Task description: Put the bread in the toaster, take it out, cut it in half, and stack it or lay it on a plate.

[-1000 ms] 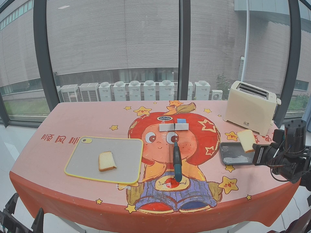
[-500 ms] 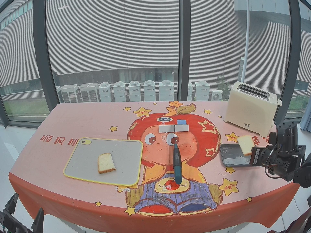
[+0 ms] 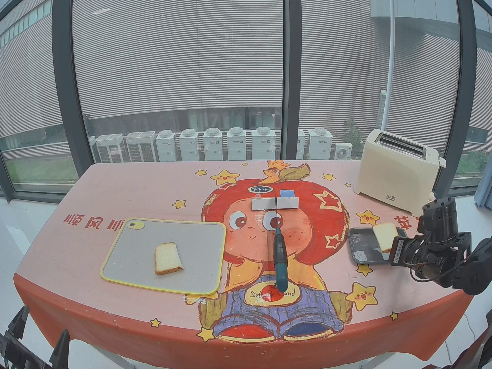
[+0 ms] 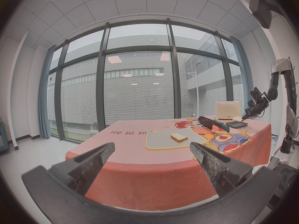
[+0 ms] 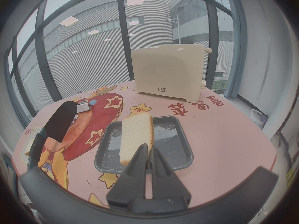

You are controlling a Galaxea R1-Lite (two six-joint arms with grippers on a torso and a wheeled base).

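The left fingers [image 4: 90, 167] are spread wide apart and hold nothing, off the near left corner of the surface [image 3: 128, 185]. On the left part of the surface, near the front edge, lies a grey cutting board [image 3: 200, 242] with a yellow rim. A piece of bread [image 3: 168, 258] lies flat about its middle. At the centre a knife [image 3: 280, 254] with a blue handle lies with the handle toward the front edge. Its blade end reaches two small grey blocks [image 3: 274, 202] farther back. Near the right edge sits a dark tray [image 3: 361, 242]. The right fingers [image 3: 398, 249] are closed on the lower edge of a bread slice [image 3: 385, 236], which is held tilted over the tray's right side. Whether the slice touches the tray's floor cannot be told. The cream toaster [image 3: 398, 171] stands at the far right corner, behind the tray.
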